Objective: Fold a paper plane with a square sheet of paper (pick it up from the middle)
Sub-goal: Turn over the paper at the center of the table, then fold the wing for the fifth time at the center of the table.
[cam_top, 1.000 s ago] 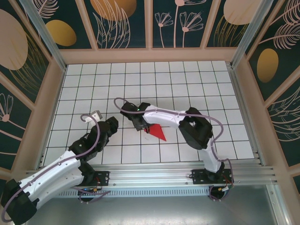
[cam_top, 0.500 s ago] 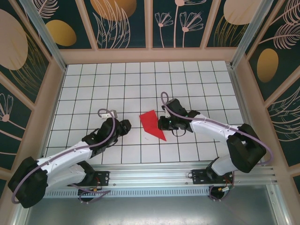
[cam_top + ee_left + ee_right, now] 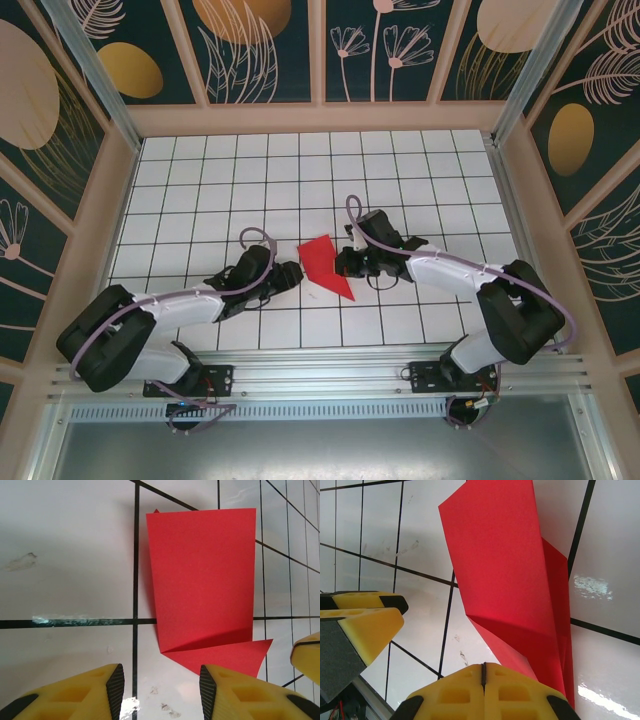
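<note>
Red, the sheet of paper (image 3: pixel 200 580) lies flat as a creased wedge; we see the left gripper (image 3: pixel 161 680) parted, the right gripper (image 3: pixel 483 667) pressed together.

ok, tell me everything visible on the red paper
The red paper is thin, matte, bright red, folded into a layered wedge: a broad flap over a pointed tail. It lies on the white grid table between the left gripper, open and short of it, and the right gripper, shut at its edge; contact there unclear.
</note>
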`<state>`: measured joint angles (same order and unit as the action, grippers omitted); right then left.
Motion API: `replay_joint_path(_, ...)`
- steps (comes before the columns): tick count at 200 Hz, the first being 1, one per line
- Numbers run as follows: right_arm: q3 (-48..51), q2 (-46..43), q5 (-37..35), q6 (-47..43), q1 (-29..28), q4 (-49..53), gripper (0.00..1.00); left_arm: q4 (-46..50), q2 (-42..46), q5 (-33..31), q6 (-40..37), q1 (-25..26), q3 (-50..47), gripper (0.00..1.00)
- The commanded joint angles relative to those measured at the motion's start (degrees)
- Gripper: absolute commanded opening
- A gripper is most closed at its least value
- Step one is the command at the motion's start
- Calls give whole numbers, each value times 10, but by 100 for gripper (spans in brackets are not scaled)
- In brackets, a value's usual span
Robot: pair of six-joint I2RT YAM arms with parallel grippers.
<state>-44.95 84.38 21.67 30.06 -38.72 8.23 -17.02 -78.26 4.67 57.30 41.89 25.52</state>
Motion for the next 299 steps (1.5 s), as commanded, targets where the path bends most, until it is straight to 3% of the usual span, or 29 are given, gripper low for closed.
replay_joint_path(1,-5,6,14,-12,3,-21,3,-34,-13,18,14,1,12,46)
replay_joint_path(144,-23,49,1,-4,16,-10,2,-22,-22,15,14,1,14,47)
replay_joint_path(299,47,122,28,23,71,-112,2,-47,-75,64,14,1,45,55)
